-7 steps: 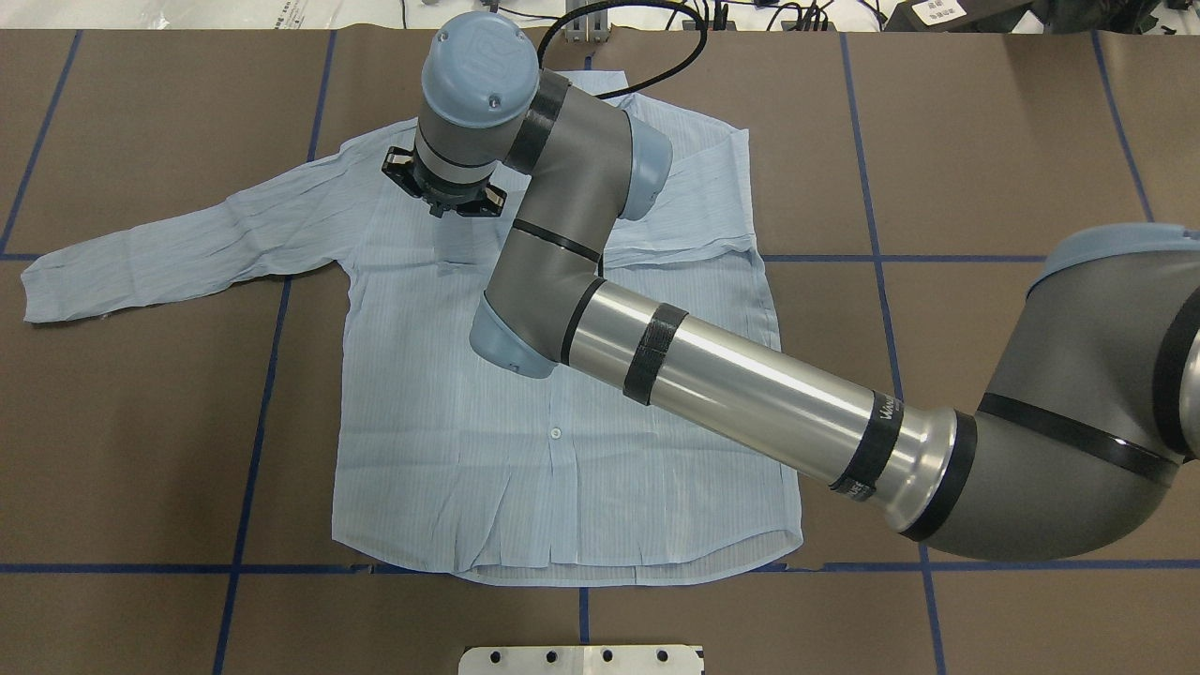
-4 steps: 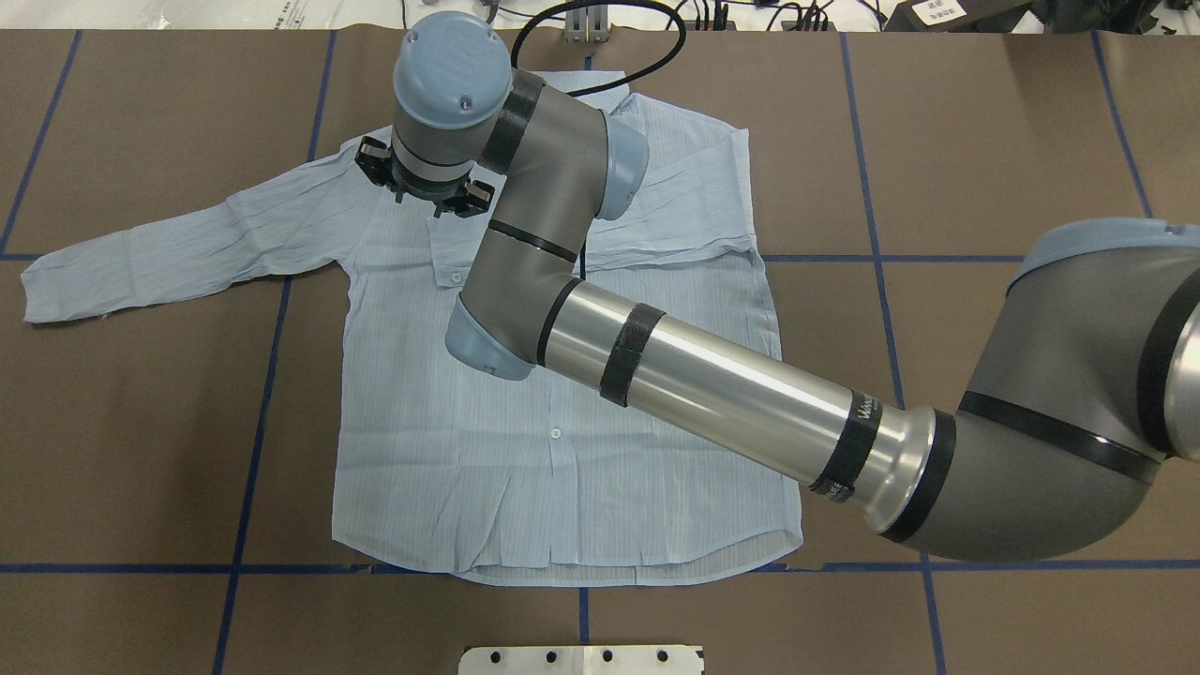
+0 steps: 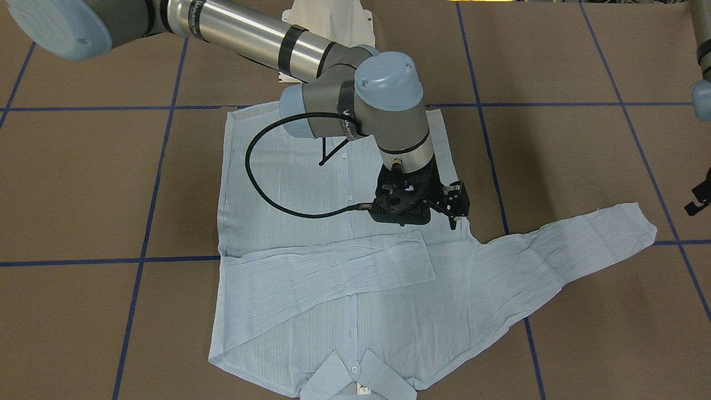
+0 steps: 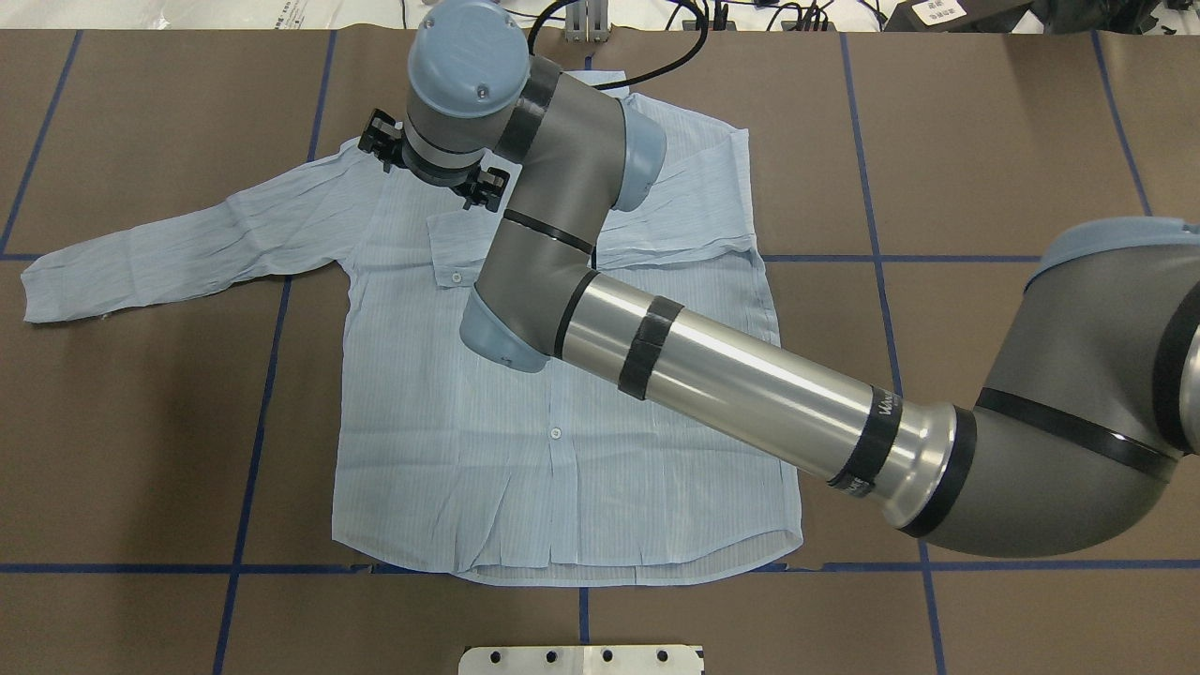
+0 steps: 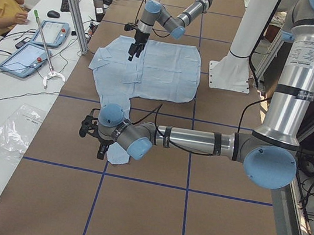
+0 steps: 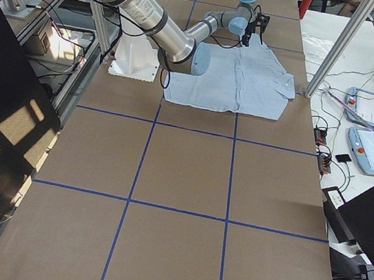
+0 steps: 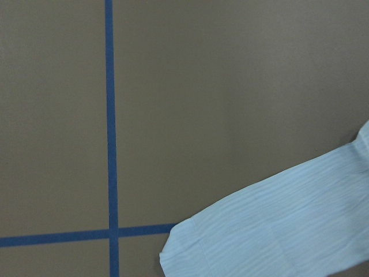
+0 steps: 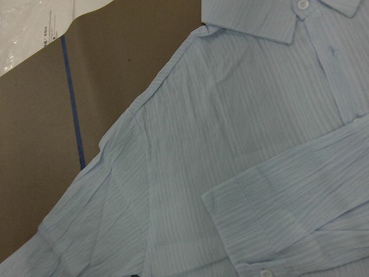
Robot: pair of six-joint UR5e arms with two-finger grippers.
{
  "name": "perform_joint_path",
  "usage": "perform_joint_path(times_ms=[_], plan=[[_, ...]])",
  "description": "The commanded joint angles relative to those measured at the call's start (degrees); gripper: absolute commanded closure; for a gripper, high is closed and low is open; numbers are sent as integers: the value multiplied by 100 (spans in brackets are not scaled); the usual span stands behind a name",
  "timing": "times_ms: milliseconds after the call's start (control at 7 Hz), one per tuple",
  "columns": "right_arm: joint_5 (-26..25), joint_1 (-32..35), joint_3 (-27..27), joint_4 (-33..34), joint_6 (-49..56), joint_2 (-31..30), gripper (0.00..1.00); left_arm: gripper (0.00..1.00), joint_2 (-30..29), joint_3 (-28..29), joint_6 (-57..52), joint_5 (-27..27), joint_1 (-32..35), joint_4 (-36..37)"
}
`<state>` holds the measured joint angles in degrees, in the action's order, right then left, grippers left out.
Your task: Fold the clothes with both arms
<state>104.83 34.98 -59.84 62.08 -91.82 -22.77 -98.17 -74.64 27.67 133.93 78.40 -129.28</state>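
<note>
"While that right arm lies across it, how much of the shirt can you make out?"

"Most of it. Call the robot's side six: it lies flat, front up, mid-table, with the collar at twelve and the hem at six, along a tape line. One sleeve runs out to nine. The other is folded across the chest."

"And the grippers?"

"The right gripper hangs over the shoulder at eleven, fingers spread, apart from the cloth. The left gripper is out at nine by the cuff, above the table. It is spread too."

"Room to move?"

"Bare brown table from one round to five, and again at seven and eight. It is tighter at six, where the hem lies near the edge and the white base plate. At twelve the collar is close to the far edge."

"What stands in the way?"

"Mainly the right arm itself, reaching in from four over the chest, and its black cable looping above the cloth. Beyond twelve there is a bench with two tablets, loose wires and a plastic bag. A person in yellow sits there. A metal post stands at that edge."
</note>
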Motion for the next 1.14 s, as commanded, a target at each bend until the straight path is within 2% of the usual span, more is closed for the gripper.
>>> perform_joint_path(times_ms=[0,429,1000], plan=[[20,122,-1053,50,-55,-937,1,12,-168,747,421,-86,-236,-851],[-7,140,-1108,41,-38,-1186,2,28,-229,1107,696,-86,-624,-933],[-7,140,-1319,24,-3,-1415,2,36,-335,1399,731,-86,-747,-915]])
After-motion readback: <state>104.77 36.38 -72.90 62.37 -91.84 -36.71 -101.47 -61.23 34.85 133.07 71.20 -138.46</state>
